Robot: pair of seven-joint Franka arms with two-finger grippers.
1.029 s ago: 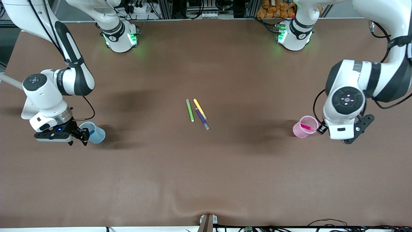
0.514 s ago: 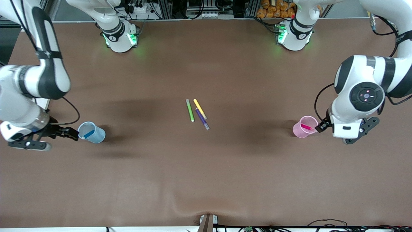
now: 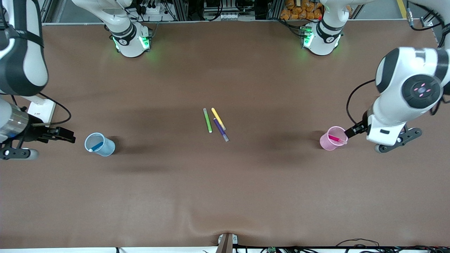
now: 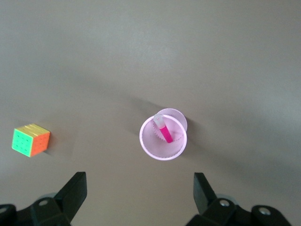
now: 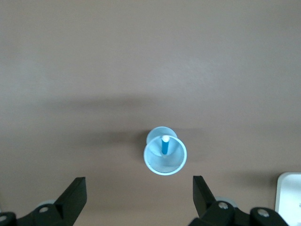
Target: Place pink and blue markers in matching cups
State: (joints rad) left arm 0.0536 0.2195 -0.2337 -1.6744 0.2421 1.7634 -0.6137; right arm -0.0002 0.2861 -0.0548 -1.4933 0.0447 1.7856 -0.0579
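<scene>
The light blue cup [image 3: 99, 144] stands upright toward the right arm's end of the table, with the blue marker [image 3: 95, 146] leaning inside it. The pale pink cup [image 3: 333, 138] stands upright toward the left arm's end, with the pink marker [image 3: 335, 138] inside. My right gripper [image 3: 62, 135] is open and empty, over the table beside the blue cup. My left gripper [image 3: 352, 132] is open and empty, over the table beside the pink cup. The right wrist view shows the blue cup [image 5: 165, 157] and blue marker [image 5: 165, 145] past the open gripper [image 5: 138, 193]. The left wrist view shows the pink cup [image 4: 163, 139] and pink marker [image 4: 164, 132] past the open gripper [image 4: 138, 193].
A green pen [image 3: 207, 120], a yellow pen [image 3: 218, 118] and a dark purple pen [image 3: 221, 130] lie together mid-table. A coloured puzzle cube [image 4: 31, 140] sits near the pink cup. A white box [image 3: 41, 110] lies at the right arm's end, under the arm.
Both arms have lifted and drawn away from their cups toward the table's ends. The markers and cups have stayed in place.
</scene>
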